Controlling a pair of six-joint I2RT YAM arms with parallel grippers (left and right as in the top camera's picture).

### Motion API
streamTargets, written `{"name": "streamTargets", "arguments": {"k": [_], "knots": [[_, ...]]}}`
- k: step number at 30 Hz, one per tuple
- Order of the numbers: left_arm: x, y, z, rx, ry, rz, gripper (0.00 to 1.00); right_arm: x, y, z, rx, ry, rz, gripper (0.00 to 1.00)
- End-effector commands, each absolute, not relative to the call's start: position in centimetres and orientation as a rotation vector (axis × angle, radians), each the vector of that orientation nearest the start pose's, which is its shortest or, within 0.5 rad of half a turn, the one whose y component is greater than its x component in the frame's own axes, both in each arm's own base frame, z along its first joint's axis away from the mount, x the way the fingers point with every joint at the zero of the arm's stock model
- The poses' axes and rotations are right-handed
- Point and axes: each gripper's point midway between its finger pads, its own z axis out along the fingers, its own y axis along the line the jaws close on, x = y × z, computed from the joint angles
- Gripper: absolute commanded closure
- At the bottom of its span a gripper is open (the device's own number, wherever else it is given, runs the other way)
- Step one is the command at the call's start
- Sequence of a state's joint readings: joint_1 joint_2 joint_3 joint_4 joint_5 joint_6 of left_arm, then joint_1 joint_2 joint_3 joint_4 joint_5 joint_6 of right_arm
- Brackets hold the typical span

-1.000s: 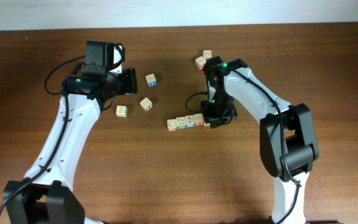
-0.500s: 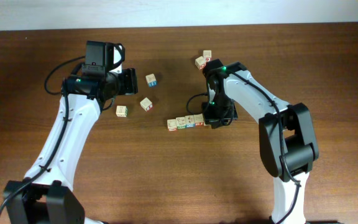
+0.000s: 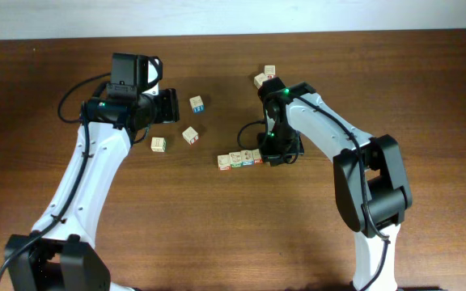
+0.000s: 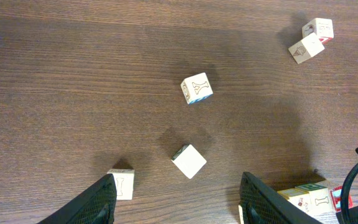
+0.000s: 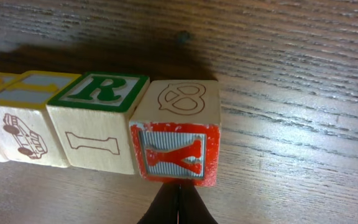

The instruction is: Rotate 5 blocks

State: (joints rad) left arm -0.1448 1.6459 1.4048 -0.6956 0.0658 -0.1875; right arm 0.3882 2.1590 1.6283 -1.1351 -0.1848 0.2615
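Blocks (image 3: 241,158) in row on table (image 3: 217,226); right claw (image 5: 179,200) closed.

1. We log a dark brown wooden table (image 3: 217,234), its grain running side to side; it fills nearly the whole overhead view.
2. Beyond the left claw (image 3: 171,106) and the right claw (image 3: 270,155), a pale strip (image 3: 233,16) borders the table's far edge; wall or floor, we cannot tell.
3. Light is even and soft, with a dull sheen on the wood.
4. Just ahead of the right claw we see a small dark speck (image 5: 182,37) in the wood.
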Motion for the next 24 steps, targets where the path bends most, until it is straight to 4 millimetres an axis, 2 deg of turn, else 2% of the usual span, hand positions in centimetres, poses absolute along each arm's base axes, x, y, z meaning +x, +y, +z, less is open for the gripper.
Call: {"name": "streamTargets", "arguments": {"k": [1,4,7,9,10,14,16,18,20,24], "knots": [[43.4,-7.5,17.9,-0.023,2.517,-0.207,0.38,34.3,17.4,2.1,-0.188,3.274,0.224,0.96],[43.4,-7.5,17.9,-0.022,2.517,-0.207,0.38,34.2,17.8,2.2,-0.187,3.275,0.258,0.96],[43.4,-7.5,17.9,-0.022,2.517,-0.207,0.41,34.8,18.6,3.8,-0.19,3.239,0.328,0.96],[43.4,-7.8,17.9,-0.014,2.518,-0.231,0.48,35.9,18.9,6.4,-0.213,3.172,0.354,0.96],[43.3,-8.3,18.0,-0.003,2.52,-0.265,0.49,36.6,18.9,8.2,-0.236,3.124,0.371,0.96],[42.8,-9.1,17.9,0.016,2.536,-0.328,0.48,38.4,17.7,13.7,-0.254,3.0,0.402,0.95],[42.7,-9.0,17.8,0.015,2.539,-0.323,0.45,38.9,17.7,15.2,-0.246,2.964,0.43,0.95],[43.1,-7.9,17.8,-0.015,2.53,-0.255,0.43,38.6,18.7,15.3,-0.267,2.96,0.485,0.95],[43.5,-5.8,17.8,-0.071,2.523,-0.161,0.43,38.0,20.3,15.1,-0.306,2.963,0.531,0.96],[43.8,-1.7,17.8,-0.183,2.513,-0.074,0.42,36.8,23.3,14.4,-0.309,2.977,0.512,0.96]]}}
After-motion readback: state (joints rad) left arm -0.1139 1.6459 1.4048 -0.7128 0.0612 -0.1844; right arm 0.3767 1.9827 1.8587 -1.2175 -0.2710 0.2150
